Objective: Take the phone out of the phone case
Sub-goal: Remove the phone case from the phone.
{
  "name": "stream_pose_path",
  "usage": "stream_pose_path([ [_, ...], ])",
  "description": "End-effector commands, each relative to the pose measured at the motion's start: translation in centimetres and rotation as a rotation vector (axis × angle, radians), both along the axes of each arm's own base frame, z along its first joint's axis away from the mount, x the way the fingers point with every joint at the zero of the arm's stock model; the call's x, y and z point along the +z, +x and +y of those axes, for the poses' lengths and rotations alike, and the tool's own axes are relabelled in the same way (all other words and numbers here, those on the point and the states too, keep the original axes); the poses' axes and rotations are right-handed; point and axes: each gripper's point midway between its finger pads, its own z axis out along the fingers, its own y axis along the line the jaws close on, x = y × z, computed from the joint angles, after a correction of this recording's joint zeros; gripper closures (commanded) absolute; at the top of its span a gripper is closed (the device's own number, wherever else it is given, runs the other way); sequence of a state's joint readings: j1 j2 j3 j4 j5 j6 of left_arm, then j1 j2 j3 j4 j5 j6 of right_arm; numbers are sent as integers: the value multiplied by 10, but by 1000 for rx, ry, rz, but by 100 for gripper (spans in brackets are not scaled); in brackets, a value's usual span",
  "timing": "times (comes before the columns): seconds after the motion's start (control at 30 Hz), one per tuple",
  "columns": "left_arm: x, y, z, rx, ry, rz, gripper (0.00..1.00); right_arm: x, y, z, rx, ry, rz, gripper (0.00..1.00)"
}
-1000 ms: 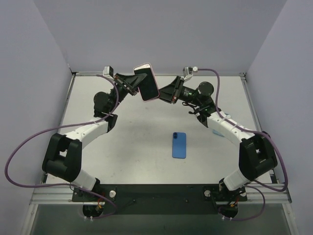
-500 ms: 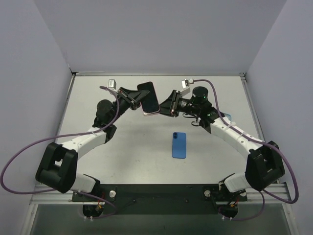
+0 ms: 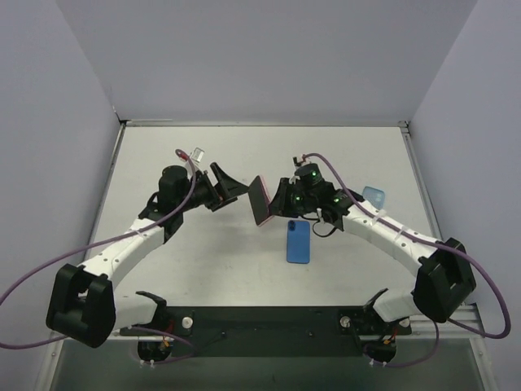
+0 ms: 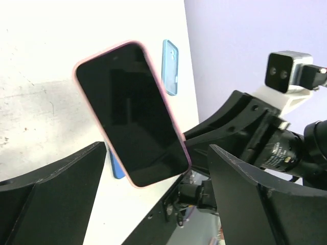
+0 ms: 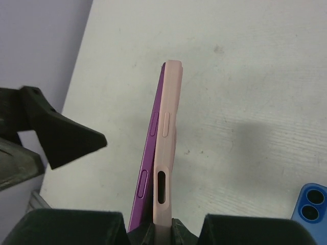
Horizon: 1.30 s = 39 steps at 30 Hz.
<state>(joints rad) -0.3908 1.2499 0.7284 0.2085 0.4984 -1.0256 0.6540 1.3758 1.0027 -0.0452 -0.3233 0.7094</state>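
One white table (image 3: 203, 261), lilac walls (image 3: 269, 57); left hand (image 3: 228, 192) released, right hand (image 3: 276, 205) grasping pink-cased phone (image 4: 130, 112).

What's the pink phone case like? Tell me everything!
The pink case looks like soft matte rubber, with a raised button strip and an oval slot on its side. A purple, dark-screened phone sits in it, one edge lifted out. It hangs on edge above the table, pinched at one end by the right gripper; the open left gripper doesn't touch it.

Shows a pink case (image 5: 165, 148), a purple phone (image 5: 149, 153) with black screen (image 4: 130, 112), a deep blue second phone (image 3: 299, 242), a pale blue spare case (image 3: 374, 195), a white worktop (image 3: 212, 261).
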Motion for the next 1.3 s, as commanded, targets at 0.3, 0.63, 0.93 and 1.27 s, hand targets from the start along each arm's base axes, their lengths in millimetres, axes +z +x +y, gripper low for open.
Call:
stream_pose_path([
  [0.3, -59, -24, 24, -34, 217, 54, 8, -39, 3, 0, 3, -606, -352, 100],
  [0.63, -105, -40, 31, -13, 236, 187, 12, -100, -18, 17, 87, -608, -338, 99],
  [0.93, -127, -49, 19, -45, 239, 233, 15, -143, -21, 28, 119, -547, -227, 86],
  [1.27, -132, -38, 10, -46, 237, 229, 16, -168, -17, 25, 107, -496, -123, 86],
])
